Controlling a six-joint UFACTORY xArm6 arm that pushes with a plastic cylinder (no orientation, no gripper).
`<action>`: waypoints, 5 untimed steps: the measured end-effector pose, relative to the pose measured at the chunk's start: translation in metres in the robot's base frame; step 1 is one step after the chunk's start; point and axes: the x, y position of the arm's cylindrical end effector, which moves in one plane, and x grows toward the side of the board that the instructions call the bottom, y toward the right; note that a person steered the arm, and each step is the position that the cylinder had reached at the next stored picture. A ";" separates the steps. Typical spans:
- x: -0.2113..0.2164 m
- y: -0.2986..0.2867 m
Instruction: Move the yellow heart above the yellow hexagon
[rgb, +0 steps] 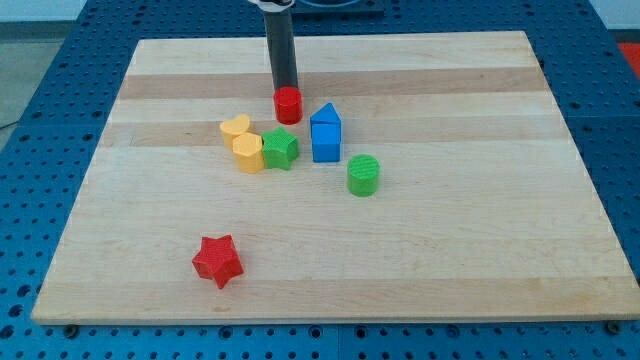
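The yellow heart (236, 127) lies on the wooden board, touching the upper left side of the yellow hexagon (248, 153). The dark rod comes down from the view's top; my tip (287, 89) ends just behind the red cylinder (288, 105), which hides its very end. My tip is up and to the right of the yellow heart, about one block's width away.
A green star (281, 148) touches the hexagon's right side. A blue cube (326, 141) with a blue triangle (325, 114) behind it stands right of the star. A green cylinder (363, 175) is lower right. A red star (218, 261) lies near the bottom left.
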 end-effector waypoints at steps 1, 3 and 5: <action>0.000 -0.004; 0.002 -0.123; 0.063 -0.152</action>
